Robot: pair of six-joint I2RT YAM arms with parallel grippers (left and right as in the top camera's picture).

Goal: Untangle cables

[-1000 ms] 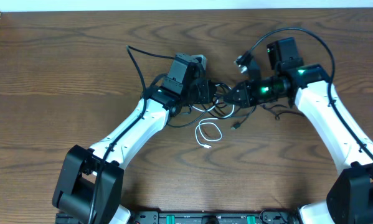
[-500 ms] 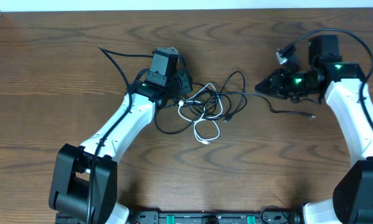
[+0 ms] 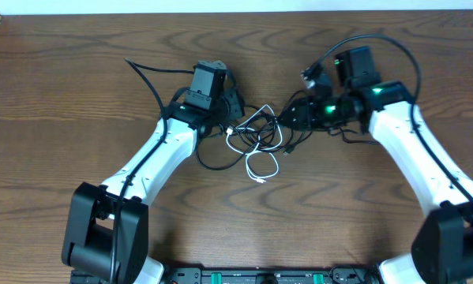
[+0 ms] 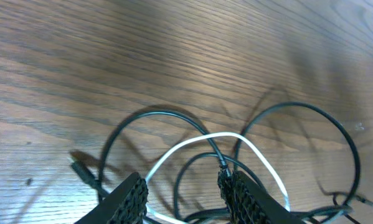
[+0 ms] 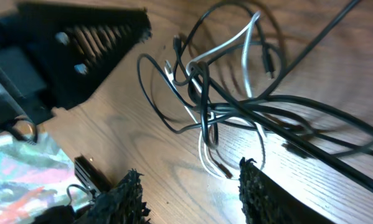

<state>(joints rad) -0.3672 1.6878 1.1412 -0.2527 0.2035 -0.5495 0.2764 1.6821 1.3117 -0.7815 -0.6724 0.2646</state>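
The cables lie in a tangle (image 3: 261, 130) at the table's middle: thin black wires (image 3: 287, 143) and one white wire whose loop (image 3: 261, 167) trails toward the front. My left gripper (image 3: 238, 110) is open at the tangle's left edge. In the left wrist view its gripper (image 4: 186, 200) has the white wire (image 4: 198, 142) and a black loop (image 4: 298, 107) lying around and between its fingers. My right gripper (image 3: 293, 118) is open at the tangle's right edge. In the right wrist view its gripper (image 5: 192, 199) hangs over the knot of black wires (image 5: 205, 106) and the white wire (image 5: 245, 46).
Thicker black arm cables arc behind each wrist, at the left (image 3: 149, 75) and at the right (image 3: 382, 39). The brown wooden table (image 3: 78, 118) ends at a pale strip along the back. The arm bases stand at the front edge (image 3: 268, 276).
A second ago both grippers were at the tangle. They then pulled apart, spreading the wires. The right gripper has since swung back left to the tangle. The left has stayed still.
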